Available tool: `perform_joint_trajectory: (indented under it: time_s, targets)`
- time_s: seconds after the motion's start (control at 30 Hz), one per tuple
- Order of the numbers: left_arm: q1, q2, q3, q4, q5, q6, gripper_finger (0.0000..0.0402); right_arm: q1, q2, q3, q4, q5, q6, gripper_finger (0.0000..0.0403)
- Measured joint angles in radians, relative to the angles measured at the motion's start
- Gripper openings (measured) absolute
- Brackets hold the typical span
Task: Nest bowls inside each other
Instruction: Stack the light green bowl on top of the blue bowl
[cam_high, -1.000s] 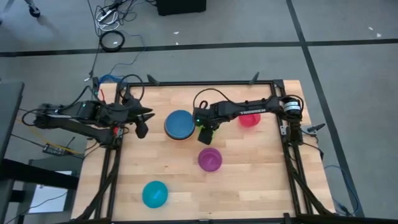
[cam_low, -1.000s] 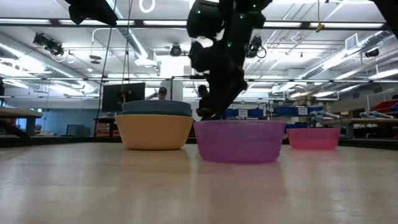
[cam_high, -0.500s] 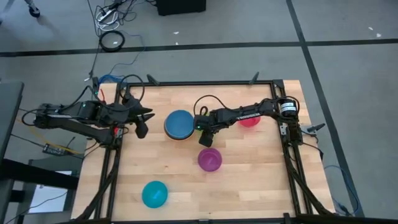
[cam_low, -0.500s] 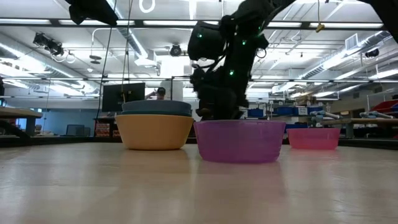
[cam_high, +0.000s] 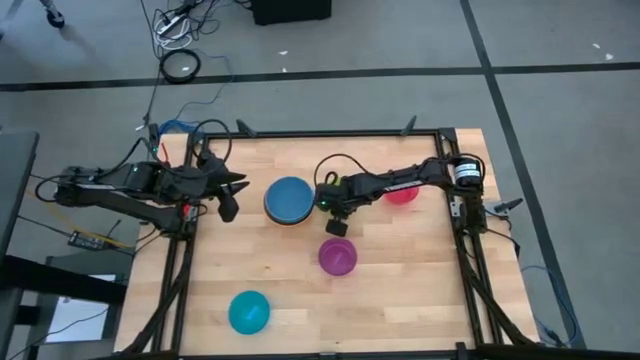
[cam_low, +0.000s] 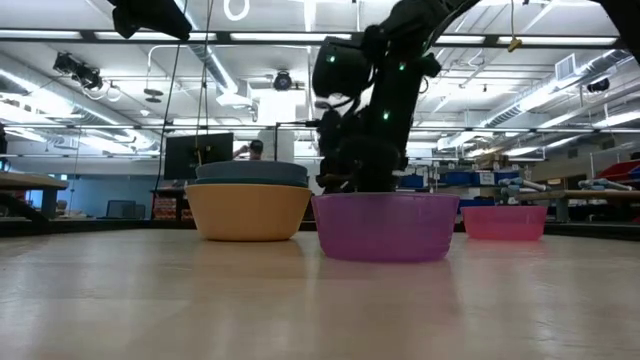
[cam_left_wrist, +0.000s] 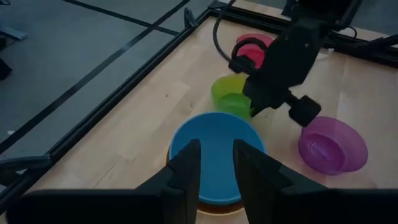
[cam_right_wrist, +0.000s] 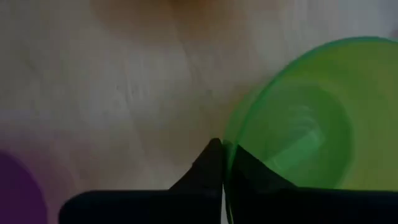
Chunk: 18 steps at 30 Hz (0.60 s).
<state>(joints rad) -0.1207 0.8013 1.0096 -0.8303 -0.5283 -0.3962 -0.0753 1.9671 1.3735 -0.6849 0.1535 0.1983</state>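
Observation:
A lime green bowl (cam_left_wrist: 231, 96) sits on the table between the blue bowl (cam_high: 288, 198) and the pink-red bowl (cam_high: 402, 192). The blue bowl is nested in an orange bowl (cam_low: 248, 212). My right gripper (cam_right_wrist: 224, 168) points steeply down, shut on the green bowl, which the arm hides in the high view. A purple bowl (cam_high: 338, 257) stands nearer, and a cyan bowl (cam_high: 249, 312) sits by the near edge. My left gripper (cam_left_wrist: 214, 174) hangs open above the table's left side, facing the blue bowl. My right gripper pinches the lime green bowl's rim (cam_right_wrist: 226, 146) on the side toward the purple bowl. One finger (cam_right_wrist: 245, 167) is inside the bowl and the other (cam_right_wrist: 208, 165) is outside its wall. The fingers come from above, pointing steeply down. The bowl stands upright on the table.
A black frame (cam_high: 330, 133) runs along the table's far edge and both sides. The purple bowl is close to my right gripper on the near side. Bare wood lies between the purple and cyan bowls and at the near right.
My right gripper has come down beside the blue bowl toward the table, with the arm's elbow sinking and the wrist rolling a little. No bowl has moved.

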Motion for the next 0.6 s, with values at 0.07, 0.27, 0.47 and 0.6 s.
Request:
perform_joint_trajectory:
  time_s: [0.07, 0.27, 0.47, 0.6]
  targets:
    - [0.0, 0.0, 0.0, -0.001, -0.001, 0.0, 0.0103, 0.002, -0.04, 0.0, -0.027, 0.031, -0.008, 0.0002]
    - [0.0, 0.003, 0.0, 0.003, -0.03, 0.002, 0.0103, 0.005, -0.227, 0.001, 0.086, 0.067, -0.013, 0.0001]
    - [0.0, 0.006, 0.0, 0.041, -0.038, 0.022, 0.0103, 0.034, -0.286, 0.003, 0.396, -0.056, -0.044, 0.0]
    - [0.0, 0.006, 0.0, 0.107, -0.039, 0.049, 0.0103, 0.049, -0.23, 0.003, 0.569, -0.141, -0.045, 0.0]
